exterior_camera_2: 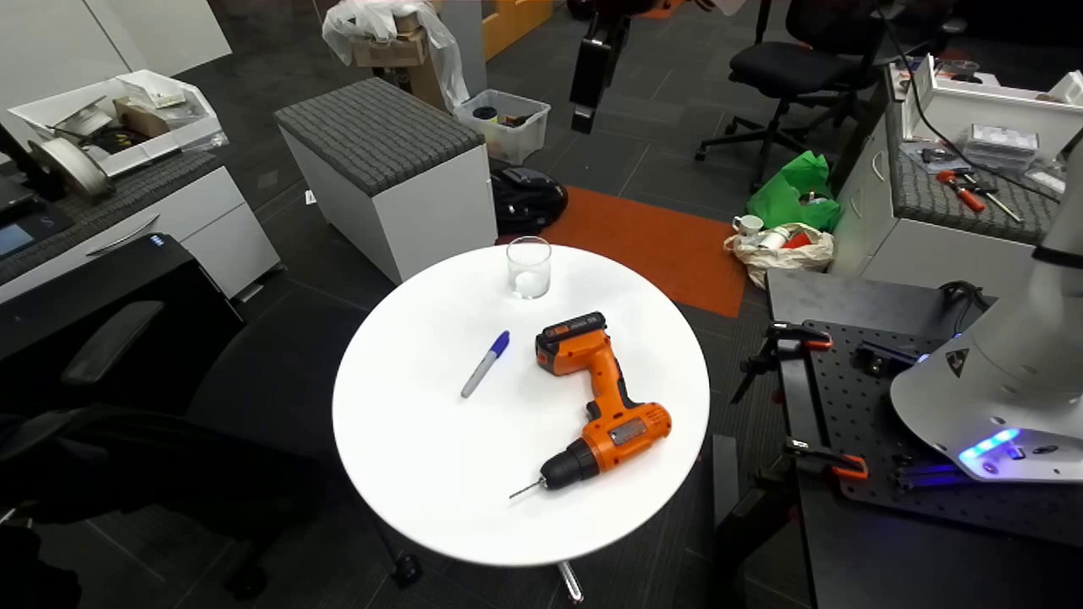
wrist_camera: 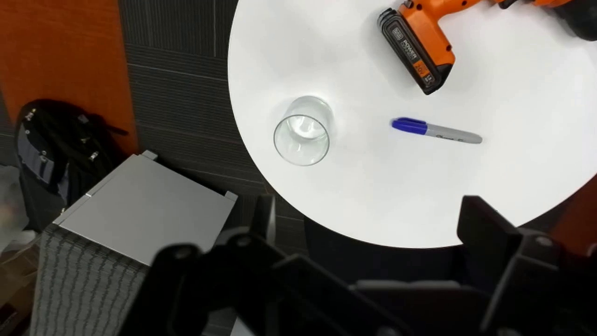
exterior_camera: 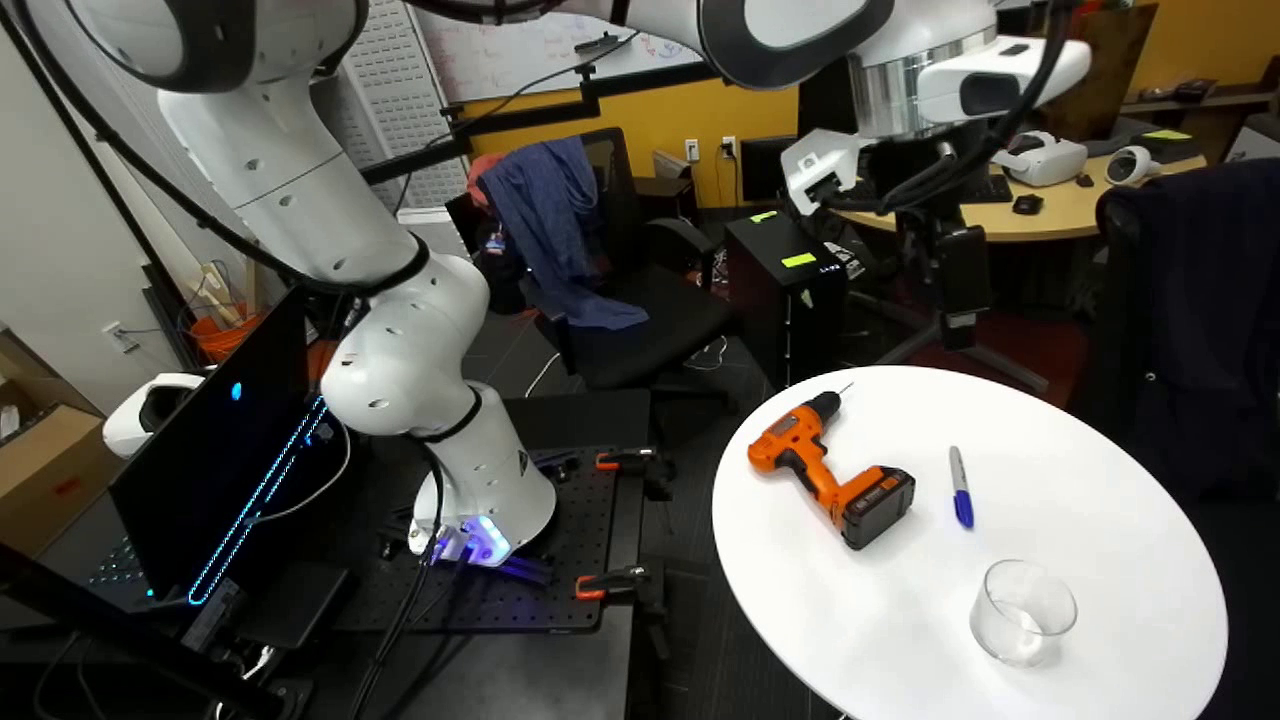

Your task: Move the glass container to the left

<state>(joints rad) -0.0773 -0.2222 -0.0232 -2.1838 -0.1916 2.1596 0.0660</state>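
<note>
My gripper [wrist_camera: 368, 207] hung with jaws spread, holding nothing, while the glass container [wrist_camera: 304, 131] stood upright near the rim of the bench [wrist_camera: 373, 186], just above centre of the wrist frame, so I judged a slow, centred approach and light squeeze best.

Smooth, glossy glass container [wrist_camera: 304, 133], smooth tabletop [wrist_camera: 354, 191], plastic drill [exterior_camera_2: 606, 385], textured cloth cushion [exterior_camera_2: 381, 131]
</note>
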